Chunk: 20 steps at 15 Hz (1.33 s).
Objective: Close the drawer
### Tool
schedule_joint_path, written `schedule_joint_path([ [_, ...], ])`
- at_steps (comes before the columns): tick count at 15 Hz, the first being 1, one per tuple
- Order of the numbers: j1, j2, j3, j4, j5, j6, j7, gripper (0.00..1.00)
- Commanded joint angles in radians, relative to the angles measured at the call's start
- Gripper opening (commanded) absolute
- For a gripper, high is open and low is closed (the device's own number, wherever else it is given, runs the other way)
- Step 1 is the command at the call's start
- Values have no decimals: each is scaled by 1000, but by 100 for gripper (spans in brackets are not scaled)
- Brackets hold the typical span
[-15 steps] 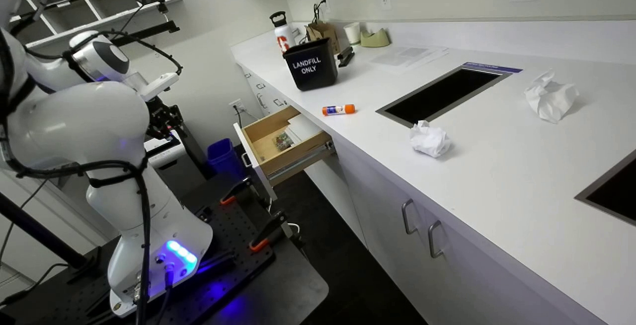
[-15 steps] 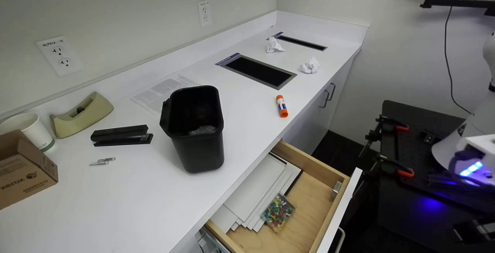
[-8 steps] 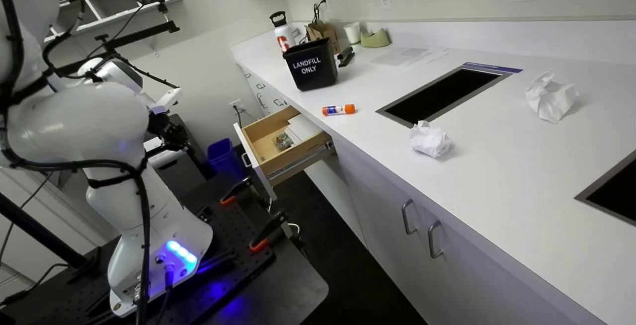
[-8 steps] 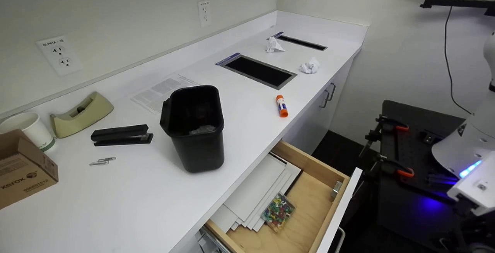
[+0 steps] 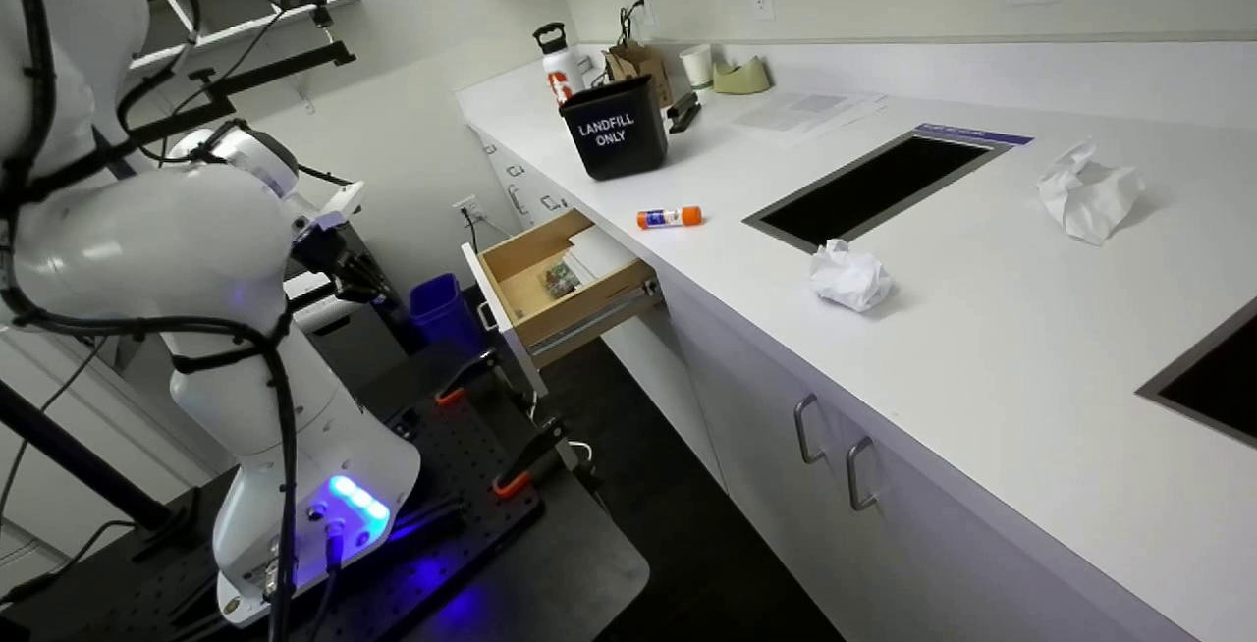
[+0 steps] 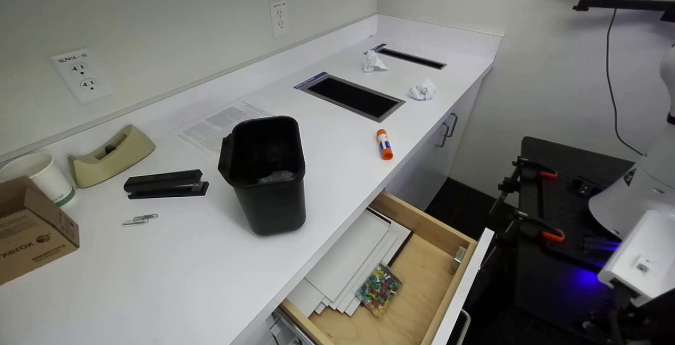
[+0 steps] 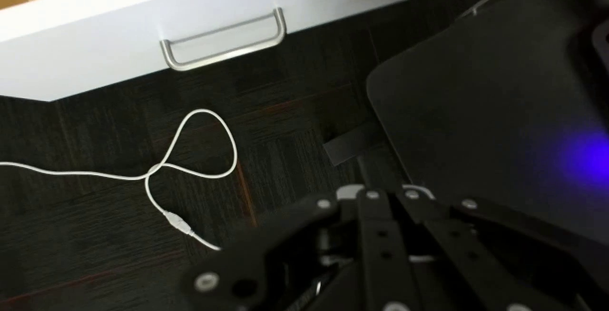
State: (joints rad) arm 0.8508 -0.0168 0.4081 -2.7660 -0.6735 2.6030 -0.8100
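Currently holds the end effector point(image 7: 392, 196), jaws together, apart from the open drawer point(image 6: 422, 271) and its neighboring "LANDFILL ONLY" bin point(image 5: 616, 136).

On the black bin point(image 5: 615, 141) you read LANDFILL ONLY in white capitals. The cardboard box point(image 6: 39, 235) shows you "xerox" above a code too blurred to trust. The nearer outlet plate point(image 6: 81, 75) says NLP41A, its last digits unclear; the printed sheet point(image 6: 224, 122) is illegible.
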Motion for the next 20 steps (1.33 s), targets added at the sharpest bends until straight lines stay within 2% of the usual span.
schedule_joint_path([
  [1, -46, 12, 16, 29, -276, -9, 68, 0],
  [4, -86, 91, 5, 70, -523, 20, 187, 1],
  [7, -105, 211, 11, 137, -658, -42, 259, 0],
  [14, -115, 496, -1, 309, -816, -197, 276, 1],
  [20, -127, 601, -22, 397, -948, -284, 251, 1],
])
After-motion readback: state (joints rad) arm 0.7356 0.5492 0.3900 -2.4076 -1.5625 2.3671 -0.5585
